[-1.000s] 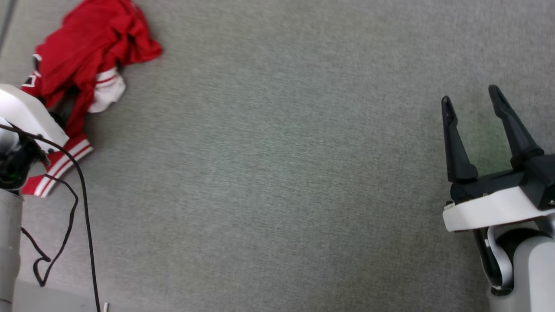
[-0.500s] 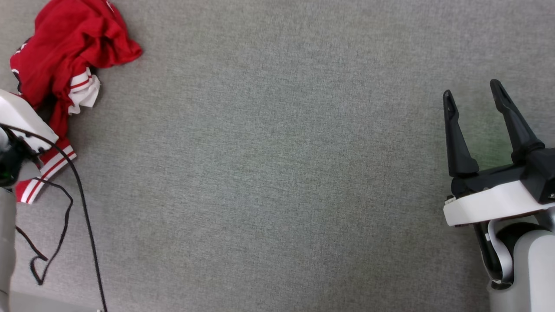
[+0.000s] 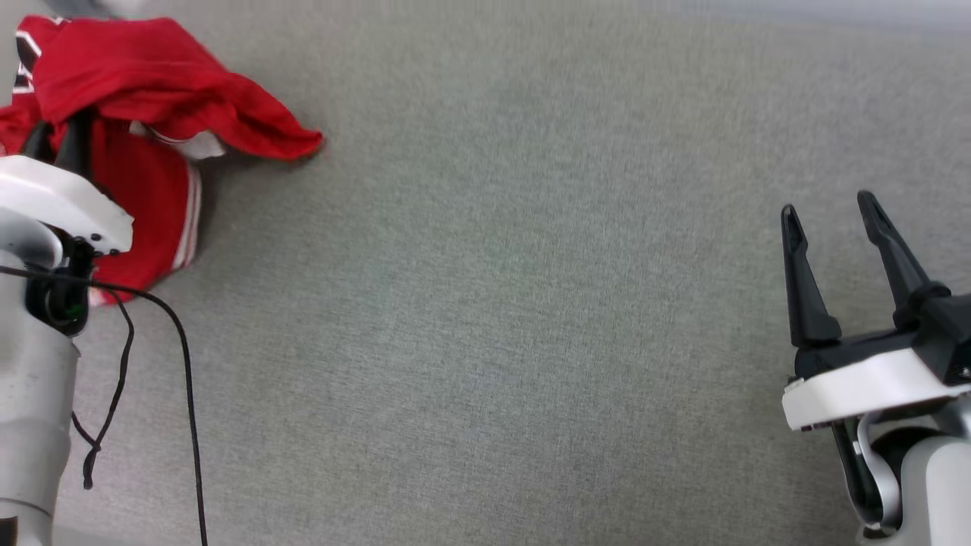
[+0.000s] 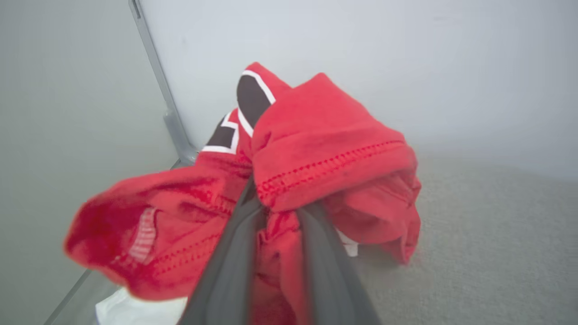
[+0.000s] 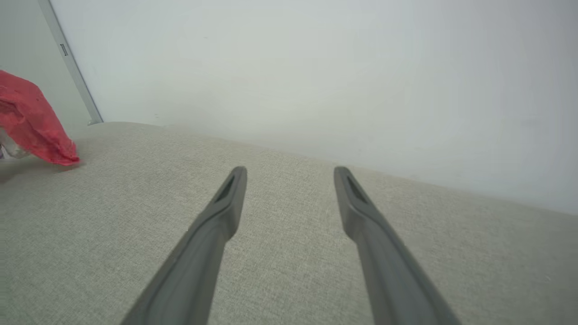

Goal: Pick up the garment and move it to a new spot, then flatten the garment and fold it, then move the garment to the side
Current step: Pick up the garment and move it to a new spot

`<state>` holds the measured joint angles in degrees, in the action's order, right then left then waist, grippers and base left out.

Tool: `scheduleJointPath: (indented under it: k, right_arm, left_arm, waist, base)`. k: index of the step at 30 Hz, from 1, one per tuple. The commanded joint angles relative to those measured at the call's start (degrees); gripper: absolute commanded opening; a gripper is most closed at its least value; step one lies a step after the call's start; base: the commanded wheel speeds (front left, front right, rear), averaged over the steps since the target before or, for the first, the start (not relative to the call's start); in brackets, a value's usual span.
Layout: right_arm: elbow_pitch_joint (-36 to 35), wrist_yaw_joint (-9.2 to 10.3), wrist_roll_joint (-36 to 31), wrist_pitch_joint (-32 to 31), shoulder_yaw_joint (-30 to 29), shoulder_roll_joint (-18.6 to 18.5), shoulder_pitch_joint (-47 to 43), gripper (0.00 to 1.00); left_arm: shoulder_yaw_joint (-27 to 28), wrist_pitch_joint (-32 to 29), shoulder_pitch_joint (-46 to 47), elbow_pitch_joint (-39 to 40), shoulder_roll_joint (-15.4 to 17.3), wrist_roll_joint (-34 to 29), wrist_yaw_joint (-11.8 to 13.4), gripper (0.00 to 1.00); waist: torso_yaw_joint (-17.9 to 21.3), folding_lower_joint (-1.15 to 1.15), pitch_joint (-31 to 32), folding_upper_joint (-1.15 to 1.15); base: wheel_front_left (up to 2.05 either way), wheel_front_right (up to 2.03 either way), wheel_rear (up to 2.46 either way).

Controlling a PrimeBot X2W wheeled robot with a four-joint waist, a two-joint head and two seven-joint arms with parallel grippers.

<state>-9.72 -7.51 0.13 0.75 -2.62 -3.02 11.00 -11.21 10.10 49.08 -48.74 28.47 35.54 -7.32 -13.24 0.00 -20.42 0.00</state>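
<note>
Left pincer (image 4: 277, 212) clamps the bunched garment (image 3: 152, 76); pick-up seems underway, next carrying it centreward. Right pincer (image 3: 827, 206) gapes.

A grey woven cloth surface (image 3: 485, 318) spreads flat and wide, meeting a pale wall (image 5: 316, 67) at its far edge. At its far-left corner sits 1 thing, the red garment (image 3: 152, 83), bunched and partly raised, with a loose red fold trailing onto the cloth toward the middle and white-striped trim beneath.
</note>
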Motion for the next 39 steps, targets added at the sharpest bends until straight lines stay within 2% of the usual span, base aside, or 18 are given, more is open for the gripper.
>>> scheduleJointPath:
  k: [1, 6, 13, 21, 26, 33, 39]
  right_arm:
    - [0.1, 0.04, 0.5, 0.2, -0.3, 0.1, -1.2, 1.00]
    - [0.4, 0.04, 2.7, 0.7, -1.6, 0.2, -3.8, 1.00]
    - [0.7, 0.04, 4.8, 0.6, -2.9, 0.2, -7.1, 1.00]
    - [0.1, 0.04, 6.5, 0.1, -3.3, 0.1, -9.3, 1.00]
    - [0.2, 0.03, 7.6, 0.4, -3.7, 0.1, -9.9, 1.00]
    - [0.9, 0.03, 9.3, 1.3, -3.4, 0.1, -9.3, 1.00]
    - [2.0, 0.03, 9.9, 2.3, -2.7, 0.1, -8.0, 1.00]
  left_arm:
    - [-0.5, 1.7, 0.1, 0.9, -0.3, -0.7, 0.1, 0.00]
    - [-1.7, 4.4, -1.9, 5.3, -1.9, -2.8, 0.2, 0.00]
    - [-3.5, 5.1, -6.4, 14.2, -5.6, -4.8, 0.4, 0.00]
    - [-8.3, 4.3, -12.3, 23.0, -10.7, -5.8, 0.4, 0.00]
    - [-14.4, 2.0, -15.9, 27.3, -14.8, -5.8, 0.1, 0.00]
    - [-25.9, -1.8, -20.0, 27.1, -20.1, -4.4, -0.1, 0.00]
    - [-38.2, -3.7, -22.5, 25.6, -21.0, -1.8, -0.2, 0.00]
  waist:
    - [0.2, 0.00, 3.4, 0.00]
    - [1.6, 0.00, 7.8, 0.00]
    - [5.5, 0.00, 12.5, 0.00]
    - [11.0, 0.00, 13.9, 0.00]
    - [14.4, 0.00, 12.2, 0.00]
    - [16.7, 0.00, 8.6, 0.00]
    - [16.8, 0.00, 6.6, 0.00]
  base:
    - [0.00, 0.00, 0.00]
    - [0.00, 0.00, 0.00]
    - [0.00, 0.00, 0.00]
    - [0.00, 0.00, 0.00]
    - [0.00, 0.00, 0.00]
    - [0.00, 0.00, 0.00]
    - [0.00, 0.00, 0.00]
